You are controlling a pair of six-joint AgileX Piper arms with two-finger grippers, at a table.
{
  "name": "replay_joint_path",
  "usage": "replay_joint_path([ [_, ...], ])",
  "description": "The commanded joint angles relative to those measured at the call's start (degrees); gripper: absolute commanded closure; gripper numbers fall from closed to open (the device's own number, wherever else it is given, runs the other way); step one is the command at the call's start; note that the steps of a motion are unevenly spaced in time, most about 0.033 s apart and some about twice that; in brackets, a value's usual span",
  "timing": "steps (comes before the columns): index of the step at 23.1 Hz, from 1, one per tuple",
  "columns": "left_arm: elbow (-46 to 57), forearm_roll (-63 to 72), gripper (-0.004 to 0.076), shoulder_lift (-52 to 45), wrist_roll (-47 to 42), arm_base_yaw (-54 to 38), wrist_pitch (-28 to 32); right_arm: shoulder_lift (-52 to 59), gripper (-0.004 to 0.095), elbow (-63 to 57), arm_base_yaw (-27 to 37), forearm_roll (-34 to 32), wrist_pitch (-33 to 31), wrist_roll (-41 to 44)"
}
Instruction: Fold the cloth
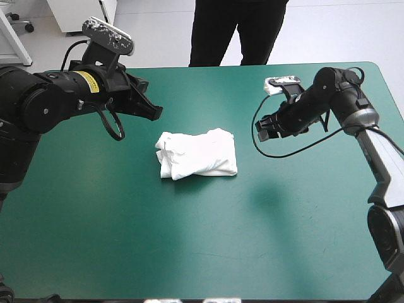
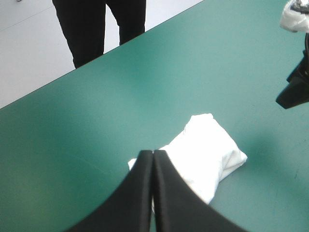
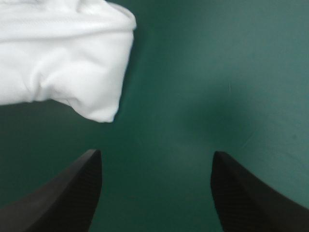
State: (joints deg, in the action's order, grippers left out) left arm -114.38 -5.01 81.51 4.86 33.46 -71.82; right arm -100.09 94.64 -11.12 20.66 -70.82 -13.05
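The white T-shirt (image 1: 197, 153) lay as a folded bundle near the middle of the counter (image 1: 208, 240), on the teal-green cover, apart from both arms. The bundle was roughly rectangular, and its edges were rumpled, most of all on the side toward the left arm. The left pincer (image 2: 153, 153) hung high over the counter, to the left of the bundle. Its two black fingers were pressed together into one pointed arch. In its wrist view the bundle lay ahead of the tips and partly hidden behind them. The right pincer (image 3: 155, 153) hovered over the cover to the right of the T-shirt, near it but apart, with its black fingers spread wide. In its wrist view one corner of the bundle lay ahead of the fingers and off to one side, and only teal-green cover showed between them.
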Motion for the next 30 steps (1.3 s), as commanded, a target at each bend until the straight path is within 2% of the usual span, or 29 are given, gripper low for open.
replay_joint_path([
  [1, -1.5, 0.0, 0.0733, -2.2, -0.8, 0.1, -1.8, 2.9, 0.0299, -4.0, 0.8, 5.1, 3.6, -2.0],
  [3, -1.5, 0.0, 0.0733, -2.3, -0.8, 0.1, -1.4, 1.6, 0.0299, -5.7, 0.3, 11.2, 7.8, -4.7],
  [6, -1.5, -0.2, 0.0733, -2.3, -0.8, 0.1, -0.6, -1.7, 0.0299, -5.7, -0.8, 16.8, 11.7, -7.4],
  [9, -1.5, -0.1, 0.0733, -2.3, -0.8, 0.1, 0.1, -5.6, 0.0298, -5.7, -2.1, 18.7, 13.9, -7.6],
  [20, -1.5, 0.2, 0.0733, -2.3, -0.8, 0.1, 0.1, -17.0, 0.0307, -5.1, -6.6, 26.1, 15.9, -13.9],
  [21, -1.5, 0.2, 0.0733, -2.3, -0.8, 0.1, -0.6, -17.2, 0.0366, -5.1, -6.9, 26.1, 16.2, -13.9],
  [23, -1.5, 0.2, 0.0733, -2.3, -0.8, 0.1, -0.7, -17.6, 0.0638, -5.1, -6.8, 25.8, 16.4, -13.9],
  [24, -1.5, 0.1, 0.0733, -2.3, -0.8, 0.1, -0.7, -17.6, 0.0866, -5.1, -6.7, 24.4, 16.5, -13.9],
  [25, -1.5, 0.1, 0.0733, -2.3, -0.8, 0.1, -1.1, -17.6, 0.0918, -5.1, -6.5, 23.3, 16.6, -13.6],
  [27, -1.5, 0.0, 0.0733, -2.3, -0.8, 0.1, -1.9, -17.0, 0.0908, -5.1, -5.1, 19.7, 16.0, -11.8],
  [29, -1.5, 0.0, 0.0733, -2.4, -0.8, 0.1, -1.9, -15.5, 0.0908, -5.1, -2.6, 12.0, 14.5, -8.1],
  [30, -1.5, 0.0, 0.0733, -2.4, -0.8, 0.1, -1.9, -14.0, 0.0908, -5.2, -0.8, 4.1, 12.3, -4.9],
])
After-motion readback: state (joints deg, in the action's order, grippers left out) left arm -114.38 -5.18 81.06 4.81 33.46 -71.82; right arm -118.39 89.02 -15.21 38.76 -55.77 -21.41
